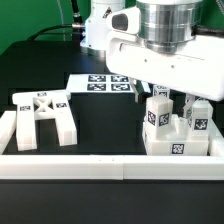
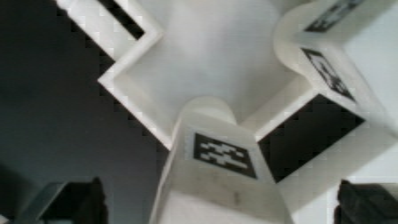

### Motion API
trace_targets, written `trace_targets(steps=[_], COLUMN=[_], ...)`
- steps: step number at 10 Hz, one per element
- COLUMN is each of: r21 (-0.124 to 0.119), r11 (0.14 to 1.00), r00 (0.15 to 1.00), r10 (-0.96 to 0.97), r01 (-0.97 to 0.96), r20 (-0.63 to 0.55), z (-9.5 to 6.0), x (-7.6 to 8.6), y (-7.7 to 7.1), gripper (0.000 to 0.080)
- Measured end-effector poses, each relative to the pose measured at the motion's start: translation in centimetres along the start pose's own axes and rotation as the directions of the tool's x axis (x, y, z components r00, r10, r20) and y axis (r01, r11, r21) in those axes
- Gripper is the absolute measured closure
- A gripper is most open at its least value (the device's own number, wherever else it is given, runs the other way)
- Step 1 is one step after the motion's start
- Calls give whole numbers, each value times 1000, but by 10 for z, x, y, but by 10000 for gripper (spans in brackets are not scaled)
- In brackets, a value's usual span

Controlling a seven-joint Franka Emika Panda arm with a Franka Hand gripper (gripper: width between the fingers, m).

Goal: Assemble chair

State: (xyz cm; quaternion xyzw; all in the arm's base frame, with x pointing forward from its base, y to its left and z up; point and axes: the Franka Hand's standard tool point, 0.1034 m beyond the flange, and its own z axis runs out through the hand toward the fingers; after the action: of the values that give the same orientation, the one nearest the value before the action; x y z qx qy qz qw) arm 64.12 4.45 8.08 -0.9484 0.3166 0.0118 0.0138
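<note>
Fingers (image 2: 71,200) wide apart, clasping nothing, with one tagged block (image 2: 217,150) between them and dark gaps on either side. Gripper (image 1: 176,104) hangs over the chair parts: four upright blocks (image 1: 157,116) and one slab (image 1: 178,148) beneath. Border wall (image 1: 90,166) lies just beside the slab at six o'clock. In the exterior view, one leg frame (image 1: 40,115) lies at nine o'clock, well apart. One marker board (image 1: 98,82) lies at eleven o'clock.

1. The exterior view is bright and evenly lit, apparently from above; the black table (image 1: 100,110) stays deep and without glare.
2. The glossy robot arm (image 1: 165,40) carries pale highlights.
3. The white leg frame (image 1: 42,115) almost washes out, with only soft, short shadows at its foot.
4. The wrist view is dimmer and out of focus: the nearest chair part (image 2: 210,195) is blurred and its marker tag (image 2: 221,152) smeared.
</note>
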Motion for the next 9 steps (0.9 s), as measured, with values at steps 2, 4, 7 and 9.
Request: trace_targets(steps=[2, 4, 7, 9], r21=[1, 0, -7, -13], r11=[990, 961, 844, 762], r00=[990, 961, 844, 762], r10=[-144, -278, -537, -648], r01=[144, 278, 537, 648], r20=[-1, 0, 1, 4], z=[0, 0, 1, 2], x=[1, 2, 3, 4], y=[1, 2, 4, 6], gripper=[151, 151, 151, 151])
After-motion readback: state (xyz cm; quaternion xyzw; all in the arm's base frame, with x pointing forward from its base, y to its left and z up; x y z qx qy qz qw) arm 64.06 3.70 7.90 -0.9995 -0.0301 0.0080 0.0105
